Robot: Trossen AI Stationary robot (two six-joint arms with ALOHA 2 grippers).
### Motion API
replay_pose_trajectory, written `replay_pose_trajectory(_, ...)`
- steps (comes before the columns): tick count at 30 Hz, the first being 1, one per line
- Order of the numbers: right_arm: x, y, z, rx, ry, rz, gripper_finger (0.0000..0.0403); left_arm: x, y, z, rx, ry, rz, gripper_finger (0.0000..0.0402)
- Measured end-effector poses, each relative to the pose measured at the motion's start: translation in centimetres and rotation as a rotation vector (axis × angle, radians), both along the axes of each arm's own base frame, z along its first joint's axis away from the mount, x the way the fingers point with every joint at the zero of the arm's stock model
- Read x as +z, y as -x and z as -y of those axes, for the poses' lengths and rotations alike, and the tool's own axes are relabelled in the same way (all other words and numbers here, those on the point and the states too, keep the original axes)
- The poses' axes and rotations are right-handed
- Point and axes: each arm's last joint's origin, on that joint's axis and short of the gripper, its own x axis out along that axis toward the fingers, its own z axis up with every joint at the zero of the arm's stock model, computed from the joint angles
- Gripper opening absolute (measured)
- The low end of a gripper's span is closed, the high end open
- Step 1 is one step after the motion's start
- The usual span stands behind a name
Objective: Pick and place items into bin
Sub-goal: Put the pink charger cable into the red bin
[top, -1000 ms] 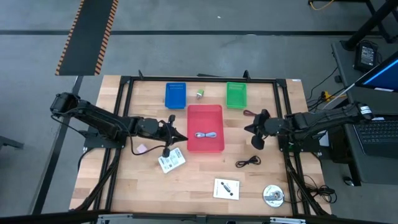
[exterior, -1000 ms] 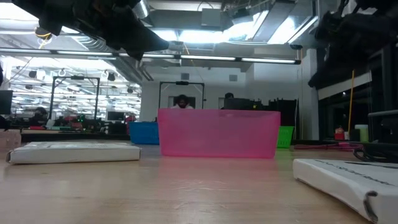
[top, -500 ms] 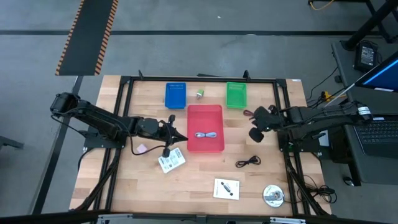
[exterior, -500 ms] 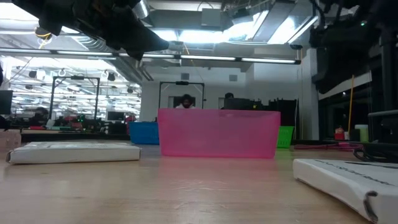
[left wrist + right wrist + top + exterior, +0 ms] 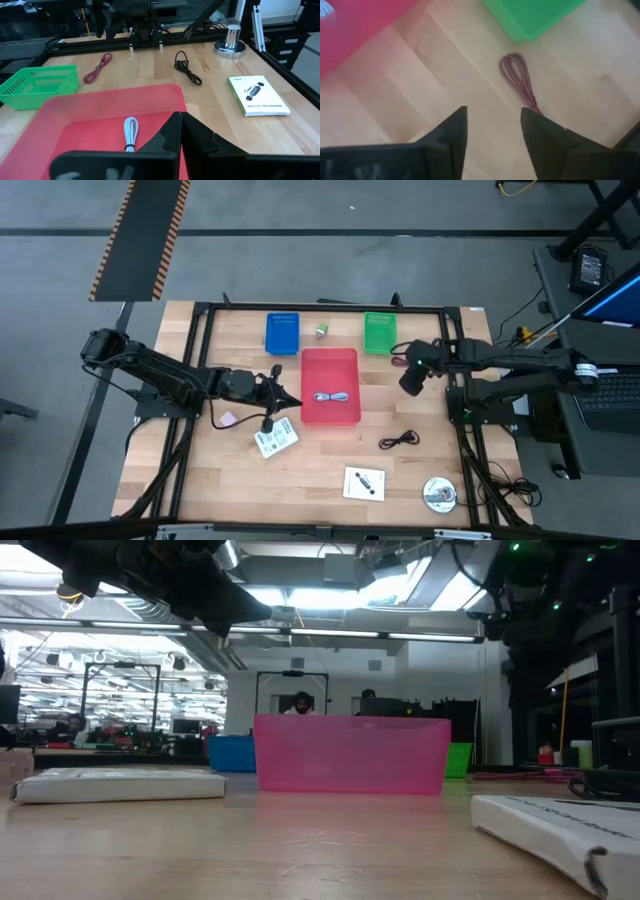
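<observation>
I find the right gripper (image 5: pixel 492 131) above the reddish coiled cable (image 5: pixel 519 80) beside the green tray (image 5: pixel 532 15), fingers spread, holding nothing. Left gripper (image 5: pixel 180 131) closed, empty, at the red bin (image 5: pixel 330 385), which contains a white cable (image 5: pixel 130 132).

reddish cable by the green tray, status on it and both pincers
Right pincer open above the reddish cable, not touching. Cable flat on the table beside the green tray. Left pincer shut at the red bin. Nothing in the way.
</observation>
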Motion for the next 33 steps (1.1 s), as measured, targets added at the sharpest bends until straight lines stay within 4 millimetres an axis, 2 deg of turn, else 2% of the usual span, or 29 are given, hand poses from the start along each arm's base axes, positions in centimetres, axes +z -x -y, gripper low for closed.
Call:
replay_pose_trajectory(6, -0.7, 0.0, 1.7, -0.013, -0.013, -0.065, 0.0192, 0.0, 0.0, 0.0, 0.0, 0.0, -0.001, 0.0003)
replay_pose_trajectory(19, -3.5, -0.8, 4.7, -0.096, -0.132, -0.193, 0.0193, 0.0, 0.0, 0.0, 0.0, 0.0, -0.002, 0.0003)
replay_pose_trajectory(25, -4.9, -1.8, 6.2, -0.131, -0.108, -0.196, 0.0193, 0.0, 0.0, 0.0, 0.0, 0.0, -0.002, 0.0003)
replay_pose_trajectory(33, -7.1, -2.3, 7.1, -0.143, -0.158, -0.286, 0.0193, 0.0, 0.0, 0.0, 0.0, -0.001, -0.005, 0.0003)
